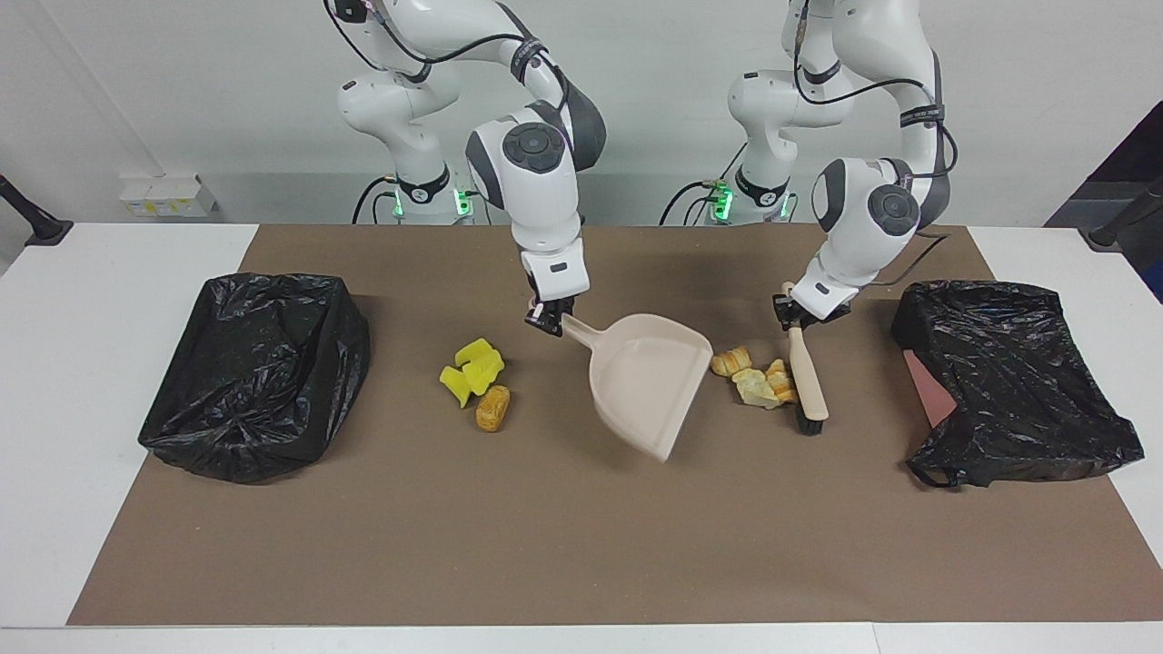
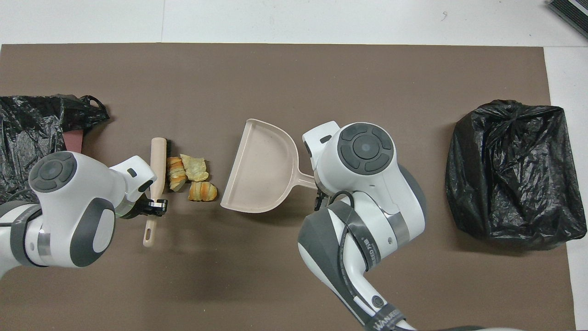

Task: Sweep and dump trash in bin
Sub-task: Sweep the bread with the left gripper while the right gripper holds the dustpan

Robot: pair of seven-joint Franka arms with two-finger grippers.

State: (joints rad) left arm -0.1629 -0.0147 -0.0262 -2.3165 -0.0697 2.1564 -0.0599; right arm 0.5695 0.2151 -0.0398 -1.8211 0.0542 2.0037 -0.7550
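The right gripper (image 1: 548, 320) is clamped on the handle of the dustpan (image 1: 650, 381), whose open lip faces the bread scraps (image 1: 754, 374). The left gripper (image 1: 794, 315) is closed on the brush (image 1: 807, 377), which stands just beside those scraps, toward the left arm's end of the table.

Risks: the pan looks tilted, its lip possibly off the mat (image 1: 563, 545), so swept scraps could slide under it. A fast stroke could scatter the light pieces or knock brush against pan.

The yellow sponge pieces and brown roll (image 1: 479, 381) lie apart, toward the right arm's end, uncollected.

Room: open mat between pan and the black-bagged bin (image 1: 259, 372) at the right arm's end; the other bin (image 1: 1013, 381) sits close beside the brush, limiting backswing.
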